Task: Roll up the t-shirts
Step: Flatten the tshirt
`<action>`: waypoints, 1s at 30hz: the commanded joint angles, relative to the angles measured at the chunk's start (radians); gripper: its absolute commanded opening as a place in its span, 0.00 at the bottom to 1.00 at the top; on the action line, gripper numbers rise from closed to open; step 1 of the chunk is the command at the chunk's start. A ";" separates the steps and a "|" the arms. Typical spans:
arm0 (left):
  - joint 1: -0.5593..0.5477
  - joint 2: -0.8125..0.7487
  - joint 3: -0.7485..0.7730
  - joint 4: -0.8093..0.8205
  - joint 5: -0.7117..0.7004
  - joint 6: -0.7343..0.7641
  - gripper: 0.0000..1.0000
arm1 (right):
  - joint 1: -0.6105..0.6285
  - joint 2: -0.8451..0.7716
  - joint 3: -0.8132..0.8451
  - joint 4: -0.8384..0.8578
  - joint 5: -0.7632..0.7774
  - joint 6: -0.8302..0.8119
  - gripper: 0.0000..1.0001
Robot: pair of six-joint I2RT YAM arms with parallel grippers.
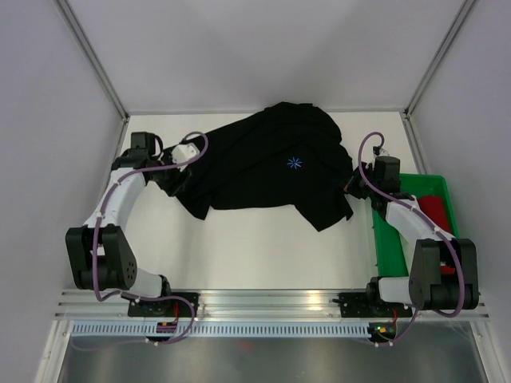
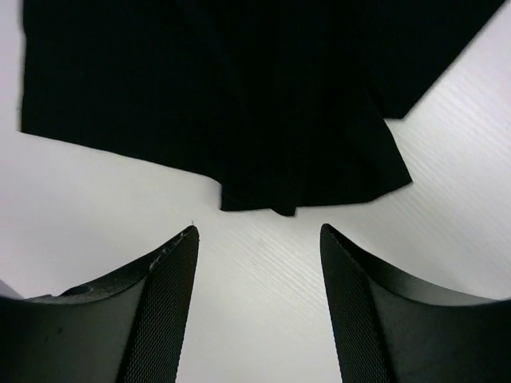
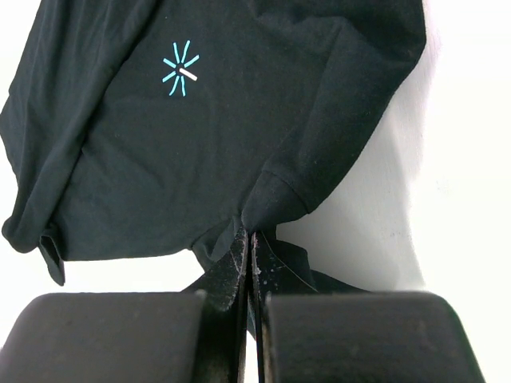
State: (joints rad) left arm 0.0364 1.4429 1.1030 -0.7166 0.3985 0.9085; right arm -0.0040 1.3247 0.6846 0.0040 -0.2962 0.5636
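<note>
Closed right end effector (image 3: 250, 259) at bottom centre, fingers pressed together, pinching a dark fold of the black t-shirt (image 3: 200, 152). Cloth spreading up and to the left of the fingertips, rumpled, with a small turquoise starburst print (image 3: 181, 73) far upper left. Bare white surface (image 3: 455, 175) to the right.

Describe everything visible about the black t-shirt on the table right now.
The black t-shirt is soft, matte cloth, lying spread but rumpled and skewed across the far half of the white table, with folds along its edges. A small light-blue starburst print marks its middle. The right gripper is shut, pinching a fold at its right edge by a hemmed sleeve. The left gripper stands open just short of a hem corner on the left side, not touching it.
</note>
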 commanded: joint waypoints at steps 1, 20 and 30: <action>-0.009 0.074 0.136 0.013 0.054 -0.164 0.68 | -0.001 -0.013 0.019 0.024 -0.023 -0.021 0.00; -0.351 0.200 -0.129 0.166 -0.371 -0.353 0.69 | -0.001 -0.018 0.038 -0.039 -0.003 -0.059 0.00; -0.375 0.272 -0.190 0.266 -0.428 -0.367 0.41 | -0.001 -0.016 0.056 -0.056 -0.006 -0.062 0.00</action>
State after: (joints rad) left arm -0.3374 1.6627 0.9539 -0.5201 0.0254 0.5667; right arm -0.0040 1.3251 0.6910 -0.0471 -0.2989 0.5186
